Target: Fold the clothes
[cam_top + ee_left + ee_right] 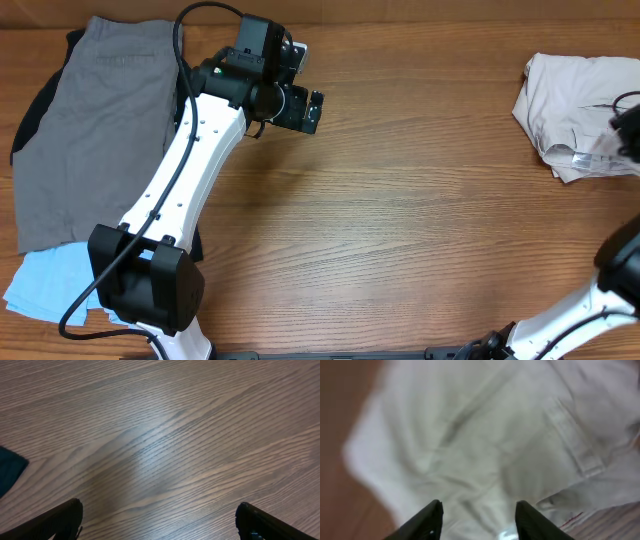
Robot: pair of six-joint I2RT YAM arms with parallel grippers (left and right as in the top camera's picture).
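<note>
Khaki shorts point(575, 110) lie crumpled at upper right. Grey shorts point(100, 130) lie flat at upper left, a black garment point(25, 125) showing at their left edge and blue shorts point(45, 280) below. The left gripper point(160, 527) is spread wide above the bare table point(165, 445). The right gripper point(479, 522) is spread over khaki cloth.

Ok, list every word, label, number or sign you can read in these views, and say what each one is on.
No text can be read in any view.
Beige shorts: a pale tag-like patch at the lower edge, too small in the overhead view and blurred in the right wrist view.
Grey shorts and light-blue shorts: no print visible.
</note>
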